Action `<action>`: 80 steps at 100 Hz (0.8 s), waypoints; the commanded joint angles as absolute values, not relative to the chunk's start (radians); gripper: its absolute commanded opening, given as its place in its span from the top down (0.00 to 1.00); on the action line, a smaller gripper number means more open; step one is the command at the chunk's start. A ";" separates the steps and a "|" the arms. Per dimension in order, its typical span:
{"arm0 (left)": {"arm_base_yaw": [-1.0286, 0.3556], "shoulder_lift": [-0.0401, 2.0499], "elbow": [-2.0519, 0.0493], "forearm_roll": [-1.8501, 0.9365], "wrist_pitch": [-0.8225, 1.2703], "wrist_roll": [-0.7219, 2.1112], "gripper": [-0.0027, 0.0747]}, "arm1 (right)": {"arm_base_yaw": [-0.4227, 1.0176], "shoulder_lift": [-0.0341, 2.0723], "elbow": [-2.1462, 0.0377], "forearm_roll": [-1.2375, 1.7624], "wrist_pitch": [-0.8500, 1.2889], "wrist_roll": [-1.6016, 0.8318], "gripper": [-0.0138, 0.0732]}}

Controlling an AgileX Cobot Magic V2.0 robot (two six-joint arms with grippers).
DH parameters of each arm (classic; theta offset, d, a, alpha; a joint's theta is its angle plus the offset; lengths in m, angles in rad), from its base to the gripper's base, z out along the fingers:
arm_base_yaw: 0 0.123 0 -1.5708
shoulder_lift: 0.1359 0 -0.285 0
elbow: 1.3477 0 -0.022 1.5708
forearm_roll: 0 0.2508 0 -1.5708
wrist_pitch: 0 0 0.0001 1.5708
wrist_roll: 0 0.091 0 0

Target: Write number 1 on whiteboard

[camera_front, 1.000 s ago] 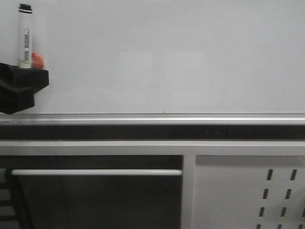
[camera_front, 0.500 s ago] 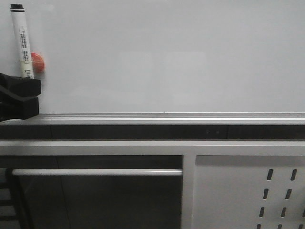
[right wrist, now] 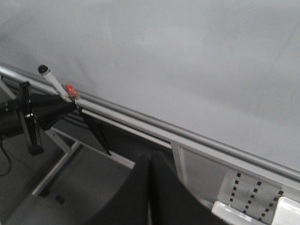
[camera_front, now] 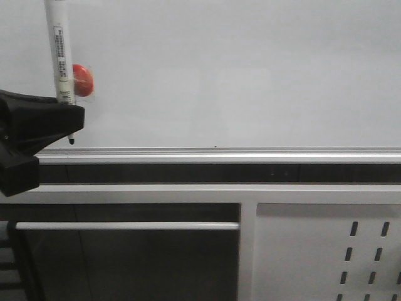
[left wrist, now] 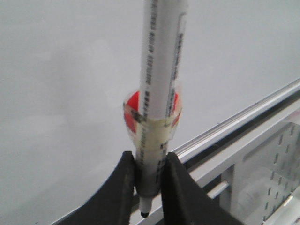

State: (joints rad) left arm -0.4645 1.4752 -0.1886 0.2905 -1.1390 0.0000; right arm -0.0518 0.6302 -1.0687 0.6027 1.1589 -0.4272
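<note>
The left fingers (left wrist: 149, 187) are clamped on the marker pen (left wrist: 159, 93), standing upright with its tip down, just before the whiteboard (camera_front: 250, 75). The right fingers (right wrist: 150, 187) are together, farther off.

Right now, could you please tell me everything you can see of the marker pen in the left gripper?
The marker pen is a white, plastic-looking tube with grey printed text along its barrel. Its small black tip points down, poking out below the black fingers of the left gripper, which clamp its lower end. It stands nearly upright before the whiteboard. A band of clear tape binds a round red piece to the barrel. No stroke shows on the board.
</note>
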 commanded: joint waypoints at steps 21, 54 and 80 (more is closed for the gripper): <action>-0.472 1.327 -0.204 0.480 -1.018 0.000 0.99 | 0.065 0.793 -1.099 0.654 1.191 -0.490 0.92; -0.472 1.163 -0.285 0.708 -0.679 -0.157 0.99 | 0.272 0.932 -1.099 0.654 1.075 -0.492 0.92; -0.472 1.132 -0.416 1.080 -0.538 -0.505 0.99 | 0.415 1.030 -1.099 0.613 0.916 -0.492 0.92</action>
State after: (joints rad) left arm -0.4651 1.1512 -0.3584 0.9724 -0.5053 -0.3798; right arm 0.3907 1.0096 -1.0687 0.6020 1.0127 -0.4798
